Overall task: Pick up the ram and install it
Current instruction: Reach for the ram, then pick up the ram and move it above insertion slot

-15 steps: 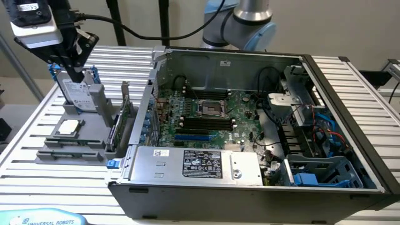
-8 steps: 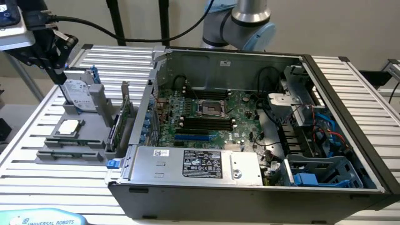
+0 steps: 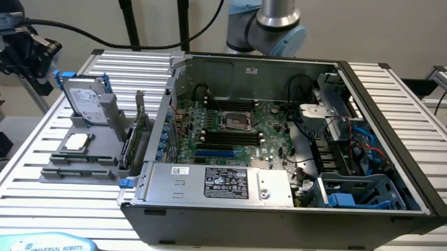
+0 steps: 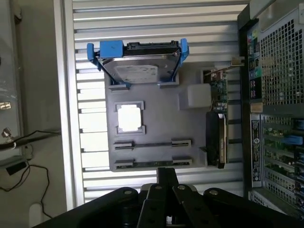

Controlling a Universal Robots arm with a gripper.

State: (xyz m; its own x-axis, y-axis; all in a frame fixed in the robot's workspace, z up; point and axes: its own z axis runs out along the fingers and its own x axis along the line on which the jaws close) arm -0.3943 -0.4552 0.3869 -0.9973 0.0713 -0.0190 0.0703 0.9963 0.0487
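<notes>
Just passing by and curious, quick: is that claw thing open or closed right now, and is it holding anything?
Gripper: closed, holding nothing that can be seen.

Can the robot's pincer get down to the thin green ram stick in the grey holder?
Probably yes. The pincer hangs above the ram, with nothing over it; the hard drive and dark card stand off to the sides. It is shut, though.

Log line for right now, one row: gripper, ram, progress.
gripper: shut, holding nothing, near grey tray | ram: lying in tray holder, untouched | progress: pickup not yet done
</notes>
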